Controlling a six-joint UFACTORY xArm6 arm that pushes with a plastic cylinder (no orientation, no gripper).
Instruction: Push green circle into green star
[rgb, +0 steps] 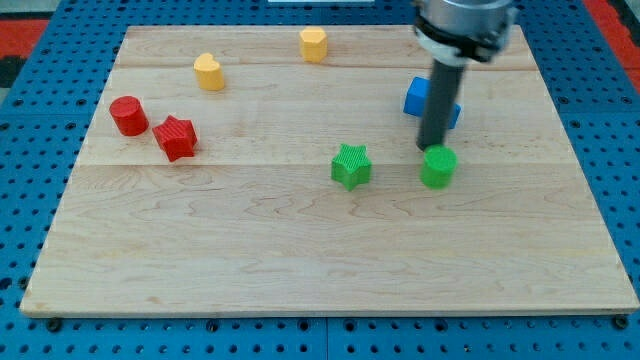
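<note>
Green circle (438, 167) sits right of centre on the counter (300, 270), nearer its right edge. Green star (351, 165) lies directly left, apart from it. My tip (430, 149), a bare rod end effector with nothing to open or close, stands just behind the circle, touching or nearly so. Circle is round: no long axis, no heading. Blue block (420, 98) farther back.
</note>
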